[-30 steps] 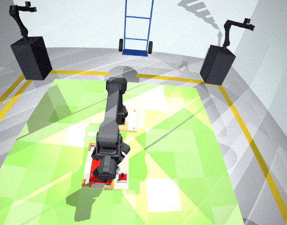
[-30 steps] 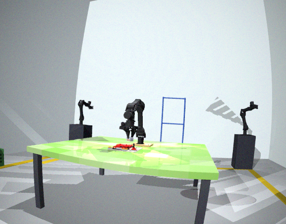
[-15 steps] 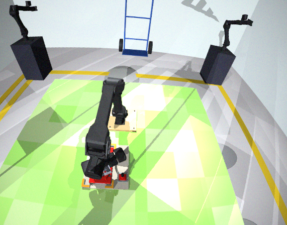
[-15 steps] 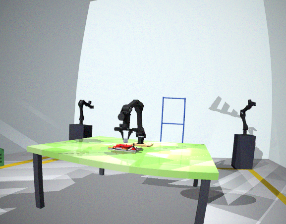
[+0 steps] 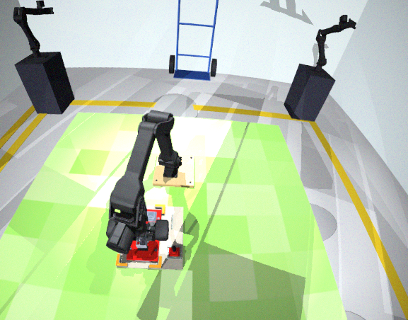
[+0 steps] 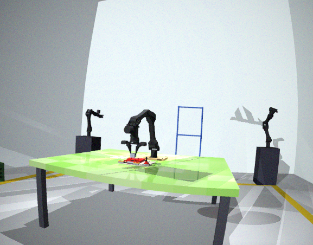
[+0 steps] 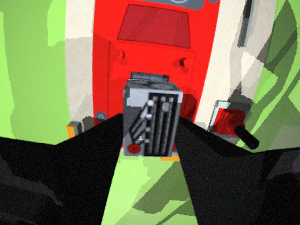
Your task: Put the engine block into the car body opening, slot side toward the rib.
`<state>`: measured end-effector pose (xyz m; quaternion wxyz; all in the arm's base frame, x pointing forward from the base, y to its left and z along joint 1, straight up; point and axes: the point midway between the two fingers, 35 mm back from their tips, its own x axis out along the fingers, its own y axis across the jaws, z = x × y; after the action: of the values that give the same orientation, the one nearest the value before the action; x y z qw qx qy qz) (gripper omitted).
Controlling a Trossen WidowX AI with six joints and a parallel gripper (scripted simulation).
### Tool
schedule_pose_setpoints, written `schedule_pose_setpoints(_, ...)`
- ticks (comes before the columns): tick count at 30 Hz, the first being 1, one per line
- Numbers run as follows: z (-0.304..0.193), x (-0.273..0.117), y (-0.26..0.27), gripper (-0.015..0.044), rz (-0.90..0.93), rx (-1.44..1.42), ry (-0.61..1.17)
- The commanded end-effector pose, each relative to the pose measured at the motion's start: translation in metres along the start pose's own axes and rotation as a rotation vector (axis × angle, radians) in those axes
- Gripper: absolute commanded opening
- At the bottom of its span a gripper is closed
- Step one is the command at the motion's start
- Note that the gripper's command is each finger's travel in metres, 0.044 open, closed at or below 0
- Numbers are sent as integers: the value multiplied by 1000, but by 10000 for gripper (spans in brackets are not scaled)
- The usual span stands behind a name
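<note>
Alignment over the opening (image 7: pixel 149 75) looks to be the step in hand: the engine block (image 5: pixel 141 243) (image 6: pixel 133 155) (image 7: pixel 152 119) is held above the red car body (image 5: pixel 143 255) (image 6: pixel 134 160) (image 7: pixel 157 56), seemingly close over it but not seated. The hand (image 5: pixel 142 238) (image 6: pixel 133 153) (image 7: pixel 149 120) is clamped on the block, one finger on either side. In the wrist view, the block hides most of the opening, leaving a grey-edged strip beyond it. I can't make out the rib, so whether the slot side faces it stays unsettled.

Next, I judge, comes a small check of position and turn, then a slow, straight lowering until the block sits all the way down. Only then should the fingers part and the hand rise straight up, keeping off the car body and the red piece with its black knob (image 5: pixel 174 251) (image 6: pixel 146 162) (image 7: pixel 229 121) just beside it. A slight twist could catch the block on the opening's edge.

As for its looks, the block is a compact grey box. Its face toward the wrist camera carries long dark grooves, a slanting row of pale beads with bars running from them, and a red disc near one corner.
</note>
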<state>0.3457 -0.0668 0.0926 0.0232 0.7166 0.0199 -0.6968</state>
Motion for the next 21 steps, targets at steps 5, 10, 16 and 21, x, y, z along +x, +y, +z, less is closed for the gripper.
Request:
schedule_pose_setpoints(5,0,1,0,157,2,41,1)
schedule_pose_setpoints(10,0,1,0,158,2,74,1)
schedule_pose_setpoints(16,0,1,0,158,2,74,1)
schedule_pose_setpoints(21,0,1,1,158,2,15,1)
